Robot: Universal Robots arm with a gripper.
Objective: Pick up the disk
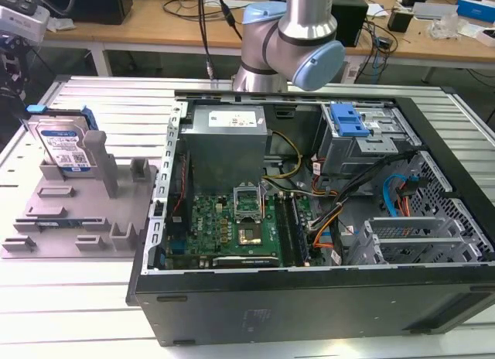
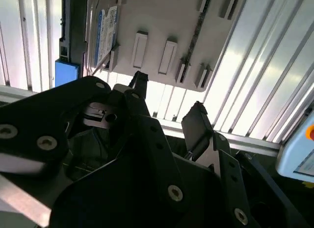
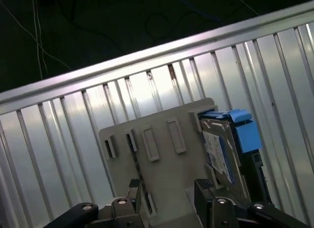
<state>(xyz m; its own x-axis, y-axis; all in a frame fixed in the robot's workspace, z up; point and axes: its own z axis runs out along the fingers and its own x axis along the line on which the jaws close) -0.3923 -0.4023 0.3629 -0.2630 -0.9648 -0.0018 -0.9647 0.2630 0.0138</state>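
The disk (image 1: 66, 146) is a silver hard drive with a white-and-blue label and blue rails. It stands on edge at the back of the grey slotted tray (image 1: 77, 220), at the exterior view's left. Both wrist views show the disk (image 2: 105, 34) (image 3: 221, 149) leaning in the tray (image 2: 162, 21) (image 3: 162, 134). My gripper (image 2: 168, 98) (image 3: 168, 186) is open, its two black fingers spread with nothing between them. It hovers above the tray, apart from the disk and off to one side of it.
An open computer case (image 1: 309, 220) takes up the middle and the exterior view's right, with a motherboard, cables and a blue-latched drive cage (image 1: 348, 123). My arm (image 1: 290, 42) reaches in from behind the case. The ribbed metal table (image 1: 69, 297) carries everything.
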